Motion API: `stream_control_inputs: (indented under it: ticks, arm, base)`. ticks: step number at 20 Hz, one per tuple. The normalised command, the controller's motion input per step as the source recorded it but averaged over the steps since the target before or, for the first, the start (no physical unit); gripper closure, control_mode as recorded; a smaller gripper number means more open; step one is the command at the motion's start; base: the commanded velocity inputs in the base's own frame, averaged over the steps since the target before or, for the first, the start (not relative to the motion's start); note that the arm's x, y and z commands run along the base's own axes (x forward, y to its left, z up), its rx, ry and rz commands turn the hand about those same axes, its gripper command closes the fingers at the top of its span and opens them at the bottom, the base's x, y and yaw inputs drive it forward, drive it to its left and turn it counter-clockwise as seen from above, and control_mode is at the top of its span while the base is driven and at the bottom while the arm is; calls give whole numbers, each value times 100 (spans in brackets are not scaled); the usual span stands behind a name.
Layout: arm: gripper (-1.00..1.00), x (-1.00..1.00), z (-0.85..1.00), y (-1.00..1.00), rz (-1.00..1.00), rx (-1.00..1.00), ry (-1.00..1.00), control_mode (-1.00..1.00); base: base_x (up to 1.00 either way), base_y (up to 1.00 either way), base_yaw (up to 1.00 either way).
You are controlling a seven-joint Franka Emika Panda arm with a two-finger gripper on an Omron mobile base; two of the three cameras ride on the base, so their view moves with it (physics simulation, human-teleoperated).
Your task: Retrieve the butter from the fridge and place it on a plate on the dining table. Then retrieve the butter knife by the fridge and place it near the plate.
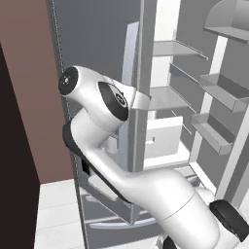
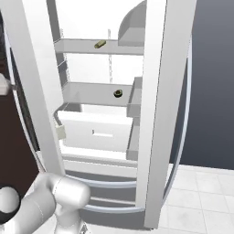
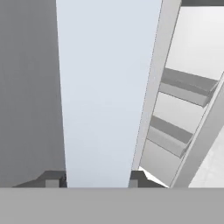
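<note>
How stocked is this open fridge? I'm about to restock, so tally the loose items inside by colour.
Olive-yellow: 1, a small item on the top shelf
Dark: 1, a round item on the middle shelf
Pale cream: 1, a small block, likely the butter, left of the white drawer
Total: 3

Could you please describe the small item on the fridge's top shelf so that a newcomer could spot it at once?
Start at the open fridge and find its highest flat shelf. Around that shelf's middle lies a small olive-yellow stick, slightly angled. The other small item, one shelf down, is darker and rounder.
</note>
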Motion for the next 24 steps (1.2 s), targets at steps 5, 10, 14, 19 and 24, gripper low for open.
stream_control_inputs:
  ticks: [5,10,14,19,24]
  arm:
    - [100,-56,0,60,-14,0,1,-100]
    - [100,-29,0,39,-12,0,2,-100]
    - [-100,-2,0,30,-4,0,0,-100]
    - [-100,0,0,7,0,0,0,-100]
    - [-100,0,-8,15,0,3,0,-100]
  base:
    - [0,0,0]
    - [0,0,0]
    - [0,0,0]
    - [0,0,0]
    - [0,0,0]
